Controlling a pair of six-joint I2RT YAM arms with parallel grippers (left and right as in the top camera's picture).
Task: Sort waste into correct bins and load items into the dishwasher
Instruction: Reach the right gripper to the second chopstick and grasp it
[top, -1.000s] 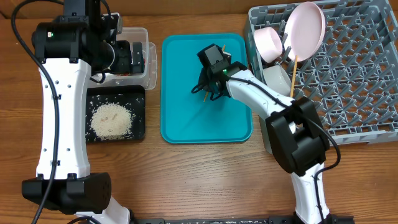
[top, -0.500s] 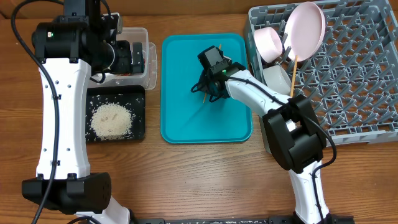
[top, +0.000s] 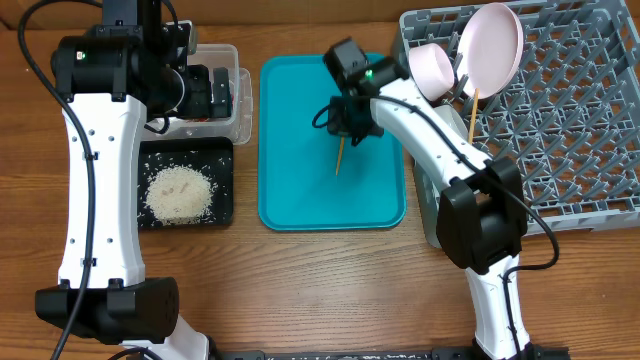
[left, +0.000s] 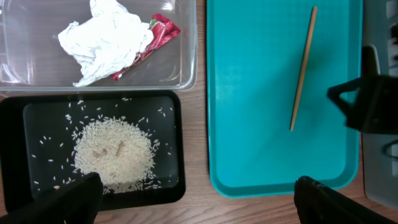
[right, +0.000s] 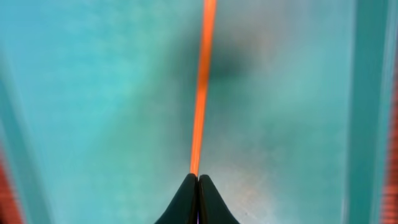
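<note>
On the upper middle of the teal tray (top: 290, 200), the chopstick (top: 340, 158) lies loose below the empty right gripper (top: 352, 122). One end points toward 6 o'clock, slightly toward 7. In the right wrist view the two fingertips are pressed together on nothing, above the stick, and the shaft runs straight away from them over the teal surface. At 3 o'clock of the tray sits the grey dish rack (top: 580, 150). In its 10 o'clock corner a pale round plate (top: 492, 45) stands on edge, with a bowl (top: 432, 68) just beside it at 9 o'clock. A second chopstick (top: 470, 120) leans among the pegs at the plate's 6 o'clock. At 10 o'clock of the teal tray is the clear plastic tub (left: 186, 62), which holds the crumpled napkin (left: 106, 37); the red wrapper (left: 152, 40) touches the napkin at its 3 o'clock. Just beside the tub at 6 o'clock lies the black tray (left: 12, 155), carrying a pile of rice (left: 115, 152) with loose grains scattered around it. The left gripper (left: 196, 180) hangs above these two bins with its jaws spread wide and nothing between them. All items rest on the wooden table (top: 300, 290).
</note>
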